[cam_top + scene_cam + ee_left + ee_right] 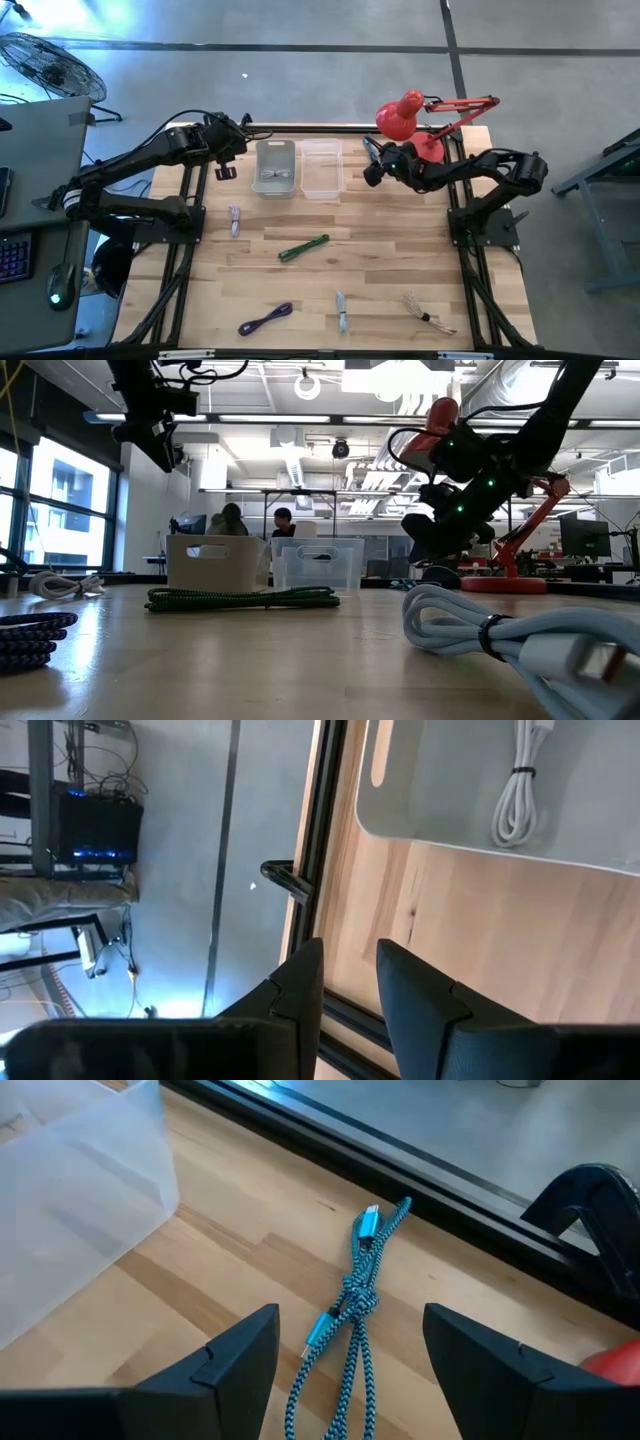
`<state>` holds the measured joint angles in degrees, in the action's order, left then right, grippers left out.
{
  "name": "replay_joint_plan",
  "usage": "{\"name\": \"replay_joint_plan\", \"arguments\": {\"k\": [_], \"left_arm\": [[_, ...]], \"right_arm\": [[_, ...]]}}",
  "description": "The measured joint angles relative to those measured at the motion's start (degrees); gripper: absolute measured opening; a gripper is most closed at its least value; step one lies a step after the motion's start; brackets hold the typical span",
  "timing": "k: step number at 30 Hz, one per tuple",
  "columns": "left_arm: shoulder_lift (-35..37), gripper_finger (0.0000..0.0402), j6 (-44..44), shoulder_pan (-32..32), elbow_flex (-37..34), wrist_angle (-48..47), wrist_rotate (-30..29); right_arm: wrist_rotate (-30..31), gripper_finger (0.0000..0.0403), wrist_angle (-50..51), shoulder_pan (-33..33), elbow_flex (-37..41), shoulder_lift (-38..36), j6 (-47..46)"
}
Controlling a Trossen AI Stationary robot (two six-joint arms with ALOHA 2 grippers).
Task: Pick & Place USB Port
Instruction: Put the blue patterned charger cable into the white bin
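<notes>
A blue braided USB cable [355,1295], tied in a bundle, lies flat on the wooden table beside the clear bin [80,1210], near the table's far edge. My right gripper [352,1320] stands open just over it, one finger on either side, touching nothing. In the high view that gripper [368,158] hides only part of the cable. My left gripper [224,160] hangs above the table's far left corner, beside the grey bin [275,168]. Its fingers [300,985] stand a little apart with nothing between them. A coiled white cable [518,795] lies in the grey bin.
A red desk lamp [405,118] stands at the far right, close behind my right arm. Loose cables lie on the table: white [235,220], green [303,248], purple [265,318], pale blue [341,310] and beige [428,312]. A black rail [400,1150] runs along the far edge.
</notes>
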<state>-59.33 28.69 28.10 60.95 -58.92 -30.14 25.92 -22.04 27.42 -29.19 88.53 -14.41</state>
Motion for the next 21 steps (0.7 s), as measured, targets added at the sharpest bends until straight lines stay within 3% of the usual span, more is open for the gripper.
{"name": "replay_joint_plan", "arguments": {"k": [8, 21], "left_arm": [[0.0, 0.0092, 0.0, 0.0, 0.0, 0.0, 0.8], [0.0, 0.0092, 0.0, 0.0, 0.0, 0.0, 0.8]], "right_arm": [[-0.1, 0.0240, -0.4, 0.0, 0.0, 0.6, -0.2], [-2.0, 0.0240, -12.0, 1.8, 0.0, 11.1, 1.6]]}}
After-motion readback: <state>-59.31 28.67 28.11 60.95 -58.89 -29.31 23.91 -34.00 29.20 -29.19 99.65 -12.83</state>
